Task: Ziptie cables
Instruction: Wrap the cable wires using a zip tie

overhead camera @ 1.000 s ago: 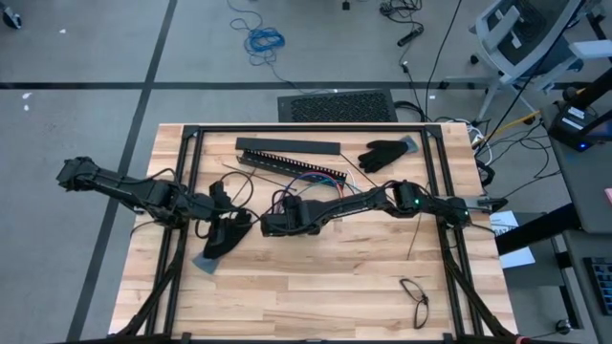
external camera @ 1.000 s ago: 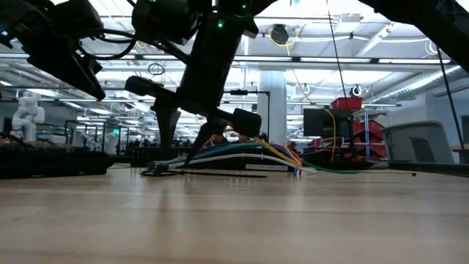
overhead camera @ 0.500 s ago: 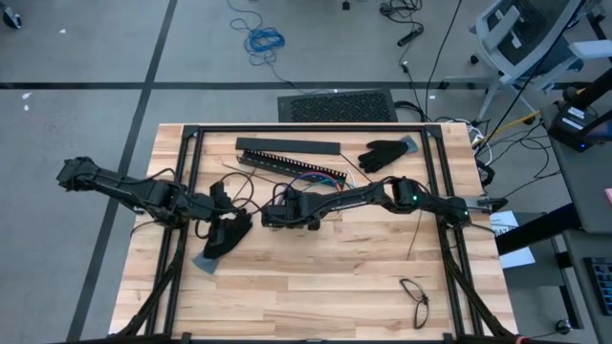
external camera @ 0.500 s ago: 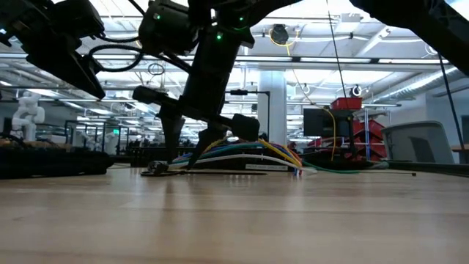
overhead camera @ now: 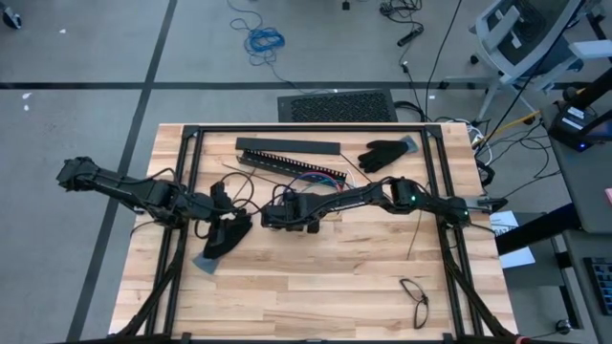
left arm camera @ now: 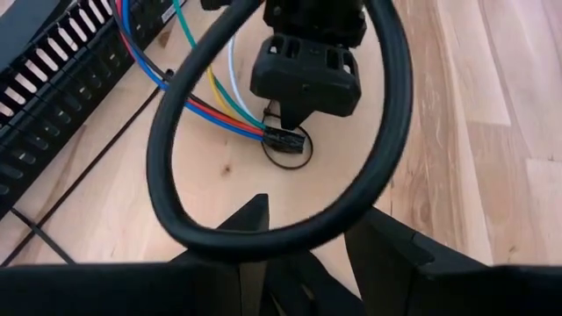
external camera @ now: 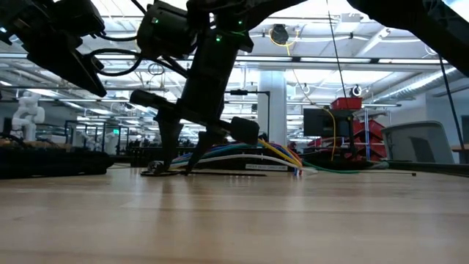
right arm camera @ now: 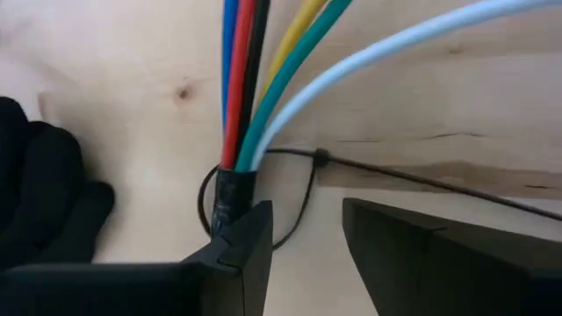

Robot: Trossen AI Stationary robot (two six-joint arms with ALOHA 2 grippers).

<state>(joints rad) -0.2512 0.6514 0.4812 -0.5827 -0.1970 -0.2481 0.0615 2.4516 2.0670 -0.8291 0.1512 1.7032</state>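
The cables lie outside the gap between the right fingers, parted.

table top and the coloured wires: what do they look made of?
Table: looks like wood, pale planks with visible grain and a knot, matte finish. Wires: smooth, slightly glossy coloured sleeves, probably plastic insulation; whatever is inside is hidden.

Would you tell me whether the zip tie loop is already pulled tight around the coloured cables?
No, the right wrist view shows the zip tie as a loose, wide loop around the bundled end of the cables.
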